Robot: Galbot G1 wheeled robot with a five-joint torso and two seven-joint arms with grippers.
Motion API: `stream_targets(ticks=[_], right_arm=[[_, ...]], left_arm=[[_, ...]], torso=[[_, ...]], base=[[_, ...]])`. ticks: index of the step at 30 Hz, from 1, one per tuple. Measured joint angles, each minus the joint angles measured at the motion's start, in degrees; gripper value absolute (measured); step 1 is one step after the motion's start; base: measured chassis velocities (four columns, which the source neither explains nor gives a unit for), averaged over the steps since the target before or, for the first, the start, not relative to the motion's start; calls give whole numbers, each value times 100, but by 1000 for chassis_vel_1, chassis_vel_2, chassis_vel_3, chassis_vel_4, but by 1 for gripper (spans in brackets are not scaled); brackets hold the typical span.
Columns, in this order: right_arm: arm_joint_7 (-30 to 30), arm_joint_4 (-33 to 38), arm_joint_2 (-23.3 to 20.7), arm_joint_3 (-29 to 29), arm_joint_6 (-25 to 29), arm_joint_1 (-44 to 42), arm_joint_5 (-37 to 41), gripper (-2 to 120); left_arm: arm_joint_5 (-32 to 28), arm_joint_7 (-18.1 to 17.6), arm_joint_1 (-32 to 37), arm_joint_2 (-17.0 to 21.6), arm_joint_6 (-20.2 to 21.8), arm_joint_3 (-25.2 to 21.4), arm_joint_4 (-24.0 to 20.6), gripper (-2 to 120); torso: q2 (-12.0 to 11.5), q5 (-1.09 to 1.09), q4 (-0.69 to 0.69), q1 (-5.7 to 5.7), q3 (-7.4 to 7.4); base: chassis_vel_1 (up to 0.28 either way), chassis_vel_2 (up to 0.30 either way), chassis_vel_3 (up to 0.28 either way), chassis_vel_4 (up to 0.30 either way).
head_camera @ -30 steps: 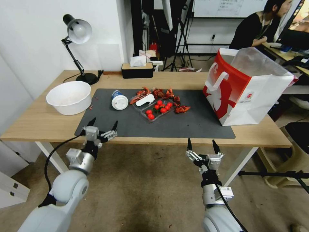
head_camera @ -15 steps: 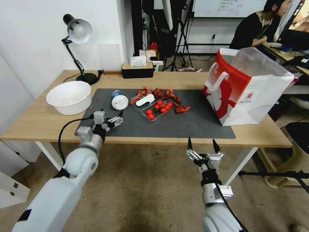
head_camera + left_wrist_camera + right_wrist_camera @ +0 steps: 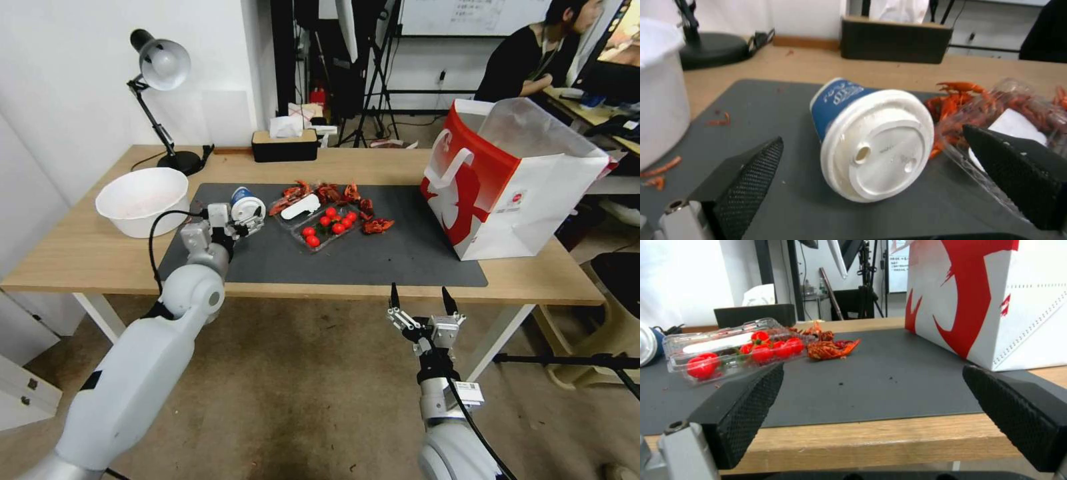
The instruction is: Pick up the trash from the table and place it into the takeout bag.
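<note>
Reaching over the dark grey mat (image 3: 400, 257) on the bench (image 3: 80, 257), the left end effector (image 3: 235, 223) sits just in front of the blue-white cup (image 3: 244, 204), its fingers (image 3: 749, 175) spread apart on either side of the white lid (image 3: 878, 155) without touching it. That cup lies on its side on the mat, lid facing the robot, blue wall pointing back toward the black tissue box (image 3: 285, 145). Just beside it on the robot's right is a clear plastic tray (image 3: 325, 227) of red cherry tomatoes (image 3: 762, 351), with red crayfish shells (image 3: 377, 226) scattered around and behind it. A white bowl (image 3: 143, 200) stands on the bare wood to the left of the mat, near a desk lamp (image 3: 160, 67). The red-and-white takeout bag (image 3: 513, 183) stands upright at the mat's right end, mouth open. The right end effector (image 3: 421, 301) hovers just in front of the bench's near edge, fingers (image 3: 742, 410) wide apart and holding nothing.
</note>
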Motion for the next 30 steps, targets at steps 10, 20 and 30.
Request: stream_targets(ticks=[10,20,30], right_arm=[[4,7,18,20,0,-13,0,100],[7,7,23,42,0,-23,0,100],[8,9,30,34,0,-18,0,100]], left_arm=[[16,-332,-367,-201,148,197,413,100],[-20,-500,-573,-360,195,303,584,100],[62,-665,-777,-485,216,418,838,100]], torso=[[0,0,0,0,0],[0,1,0,0,-1],[0,0,0,0,0]], base=[[0,0,0,0],[0,0,0,0],[0,0,0,0]])
